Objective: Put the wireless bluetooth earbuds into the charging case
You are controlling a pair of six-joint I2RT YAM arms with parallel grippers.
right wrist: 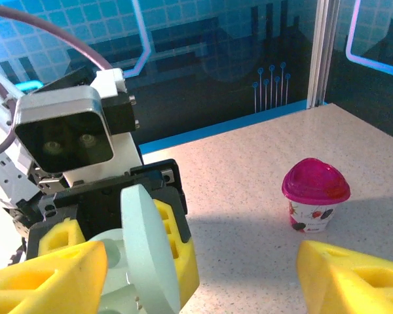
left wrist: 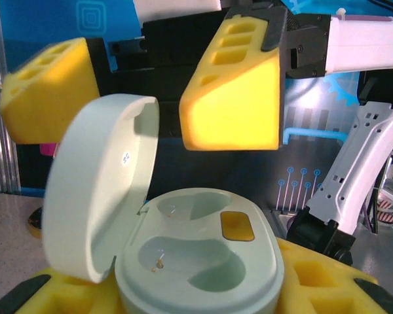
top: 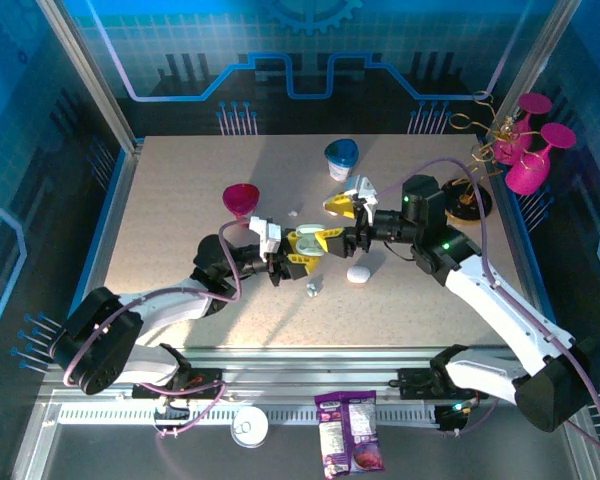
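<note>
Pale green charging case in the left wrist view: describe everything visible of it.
Smooth pale green plastic pebble-shaped case, upright, clamped between the left gripper's yellow fingers. Its hinged lid stands open at left, a small sticker inside. Both moulded wells look empty; tiny gold contacts show in the front one, an amber patch beside the rear one. The open right gripper's yellow fingers hang above it, apart.

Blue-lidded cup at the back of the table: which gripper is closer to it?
Right. The right gripper sits just on the near side of the blue-lidded cup. The left gripper, gripping the open charging case, is farther away, down-left in the top view.
</note>
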